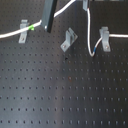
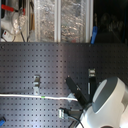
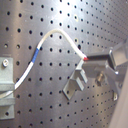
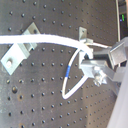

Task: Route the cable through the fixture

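The white cable (image 1: pixel 89 30) runs from the first exterior view's left over the left bracket, past its green band (image 1: pixel 31 27), and up to the top edge. From there it hangs in a loop with a blue band (image 1: pixel 93 50) beside the right bracket. The slanted grey fixture (image 1: pixel 69 39) stands between those brackets, and no cable touches it. My gripper (image 1: pixel 83 4) is at the top edge above and right of the fixture. Both wrist views show it (image 3: pixel 92 58) (image 4: pixel 92 56) shut on the cable, near a red mark.
Two upright grey brackets (image 1: pixel 22 31) (image 1: pixel 104 39) flank the fixture on the black pegboard (image 1: pixel 60 90). A dark part of the arm (image 1: pixel 50 15) hangs over the top left. In the second exterior view the white arm body (image 2: pixel 107 105) fills the lower right, with shelves behind.
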